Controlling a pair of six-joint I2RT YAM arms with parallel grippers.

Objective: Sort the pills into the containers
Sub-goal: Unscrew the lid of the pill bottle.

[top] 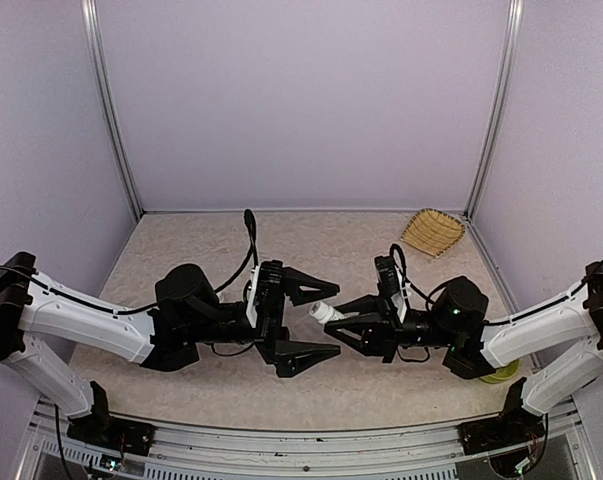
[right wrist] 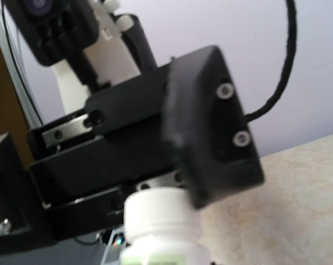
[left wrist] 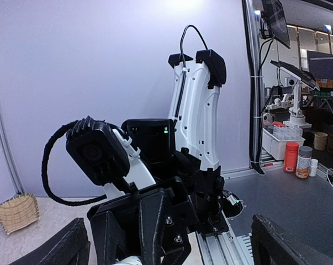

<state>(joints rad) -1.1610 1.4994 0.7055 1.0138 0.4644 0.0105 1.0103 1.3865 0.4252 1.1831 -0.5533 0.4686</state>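
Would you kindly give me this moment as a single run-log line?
right gripper: shut on white bottle | left gripper: open, straddling the bottle's cap end | straw basket: far right corner

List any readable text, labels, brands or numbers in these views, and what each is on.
No text can be read in any view.
white bottle in the right pincer: its green label is blurred and cut off by the frame edge, unreadable.
red bottle and grey-capped bottle, in the left wrist view's background: any print is too small to read.
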